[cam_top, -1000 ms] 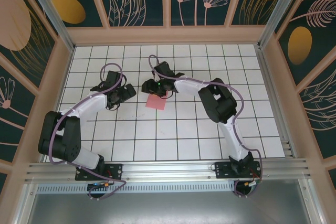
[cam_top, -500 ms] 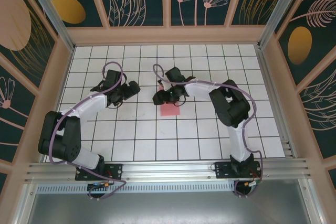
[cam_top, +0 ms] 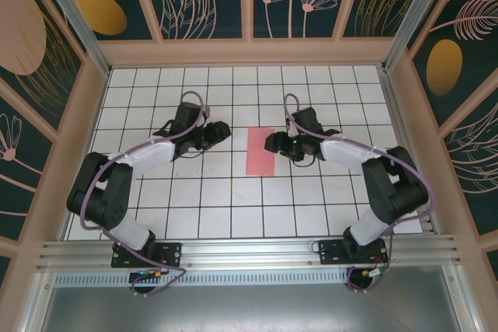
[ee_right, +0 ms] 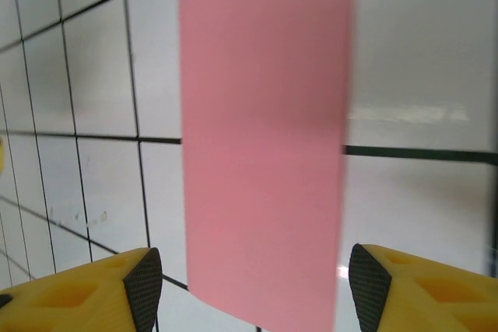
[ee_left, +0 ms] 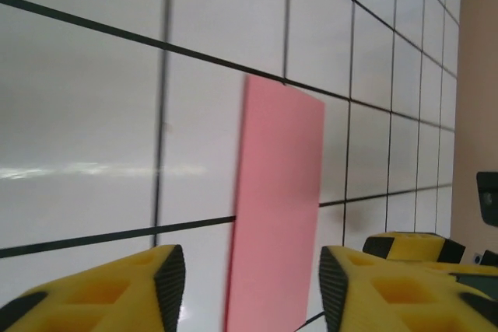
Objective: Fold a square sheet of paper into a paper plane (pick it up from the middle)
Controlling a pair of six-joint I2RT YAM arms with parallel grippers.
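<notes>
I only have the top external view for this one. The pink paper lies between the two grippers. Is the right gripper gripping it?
Observer: No. In the right wrist view the right gripper is open, and the pink sheet of paper lies flat on the table, seen through the gap between its fingers.
Operator: And the left one?
Observer: The left gripper is open too. Its wrist view shows its yellow fingers on either side of the paper's near end, clear of it.
</notes>
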